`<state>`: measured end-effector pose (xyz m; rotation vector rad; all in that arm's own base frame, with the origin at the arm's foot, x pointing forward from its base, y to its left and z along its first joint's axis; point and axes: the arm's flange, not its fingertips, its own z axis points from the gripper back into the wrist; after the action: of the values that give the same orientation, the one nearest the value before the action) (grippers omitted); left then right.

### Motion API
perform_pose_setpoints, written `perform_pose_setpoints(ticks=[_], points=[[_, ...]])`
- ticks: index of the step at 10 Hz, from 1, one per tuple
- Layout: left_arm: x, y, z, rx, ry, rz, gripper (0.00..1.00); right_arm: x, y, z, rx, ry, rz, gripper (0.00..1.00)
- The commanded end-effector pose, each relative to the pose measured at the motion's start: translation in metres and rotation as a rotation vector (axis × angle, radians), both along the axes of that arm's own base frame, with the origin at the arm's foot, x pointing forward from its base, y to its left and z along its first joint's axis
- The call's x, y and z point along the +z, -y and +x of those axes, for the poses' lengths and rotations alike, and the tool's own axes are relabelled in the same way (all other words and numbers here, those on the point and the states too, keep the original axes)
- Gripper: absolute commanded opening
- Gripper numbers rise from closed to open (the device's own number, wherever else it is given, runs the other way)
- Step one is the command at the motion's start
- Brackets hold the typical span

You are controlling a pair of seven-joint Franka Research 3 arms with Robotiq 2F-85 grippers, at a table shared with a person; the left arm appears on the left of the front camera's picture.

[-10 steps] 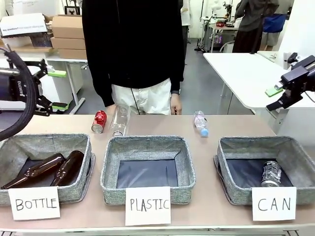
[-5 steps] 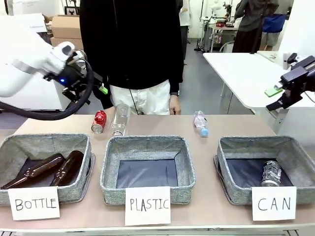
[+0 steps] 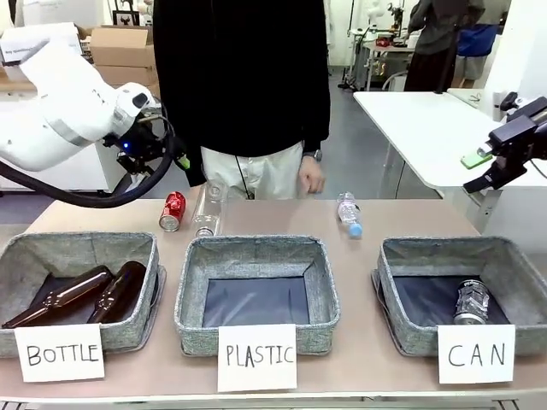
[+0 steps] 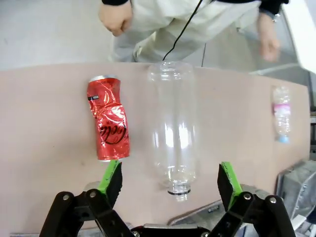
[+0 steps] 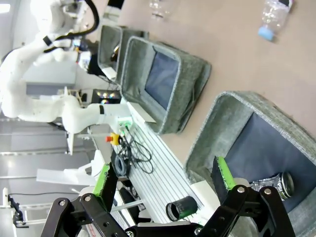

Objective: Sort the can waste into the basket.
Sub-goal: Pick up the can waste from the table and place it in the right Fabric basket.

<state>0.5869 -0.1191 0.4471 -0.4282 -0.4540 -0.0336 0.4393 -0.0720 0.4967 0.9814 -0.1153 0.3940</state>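
Reaches in from the left with the white left arm point(image 3: 60, 128), elbow bowed and wrist tipped down toward the far side of the table point(image 3: 410, 218). Carries the left gripper point(image 3: 162, 162) in the air in front of the person's point(image 3: 244, 77) dark top, jaws spread wide, clasping nothing. Looks down, in the left wrist view, on the crumpled red can point(image 4: 108, 126) lying on its side just beyond one green pad, with a clear plastic bottle point(image 4: 173, 128) beside it, in line with the gap between the fingers. Holds the right gripper point(image 3: 491, 158) high at the right edge, above the CAN basket point(image 3: 444, 248), likewise spread wide and empty. Shows the dark and silver can point(image 3: 469, 301) lying inside that basket.
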Motion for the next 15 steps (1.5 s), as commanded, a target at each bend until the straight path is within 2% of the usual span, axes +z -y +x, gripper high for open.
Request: perform_pose_setpoints(ticks=[1,3,7,8,9,12,15], points=[[-0.026,-0.005,0.020,0.013,-0.008,0.138,1.00,0.003,-0.002,-0.001,-0.021,-0.010,-0.009,1.00],[-0.049,-0.006,0.043,0.035,-0.079,0.199,1.00,0.003,-0.002,-0.001,-0.021,-0.010,-0.009,1.00],[-0.098,0.000,0.075,0.014,-0.169,0.198,1.00,0.003,-0.002,-0.001,-0.021,-0.010,-0.009,1.00],[-0.108,0.002,0.078,0.011,-0.193,0.206,1.00,0.003,-0.002,-0.001,-0.021,-0.010,-0.009,1.00],[-0.117,0.002,0.082,0.055,-0.200,0.252,1.00,0.003,-0.002,-0.001,-0.021,-0.010,-0.009,1.00],[-0.129,0.001,0.088,0.044,-0.233,0.247,1.00,0.003,-0.002,-0.001,-0.021,-0.010,-0.009,1.00],[-0.132,0.000,0.089,0.050,-0.241,0.253,0.11,0.003,-0.002,-0.001,-0.021,-0.010,-0.009,1.00]])
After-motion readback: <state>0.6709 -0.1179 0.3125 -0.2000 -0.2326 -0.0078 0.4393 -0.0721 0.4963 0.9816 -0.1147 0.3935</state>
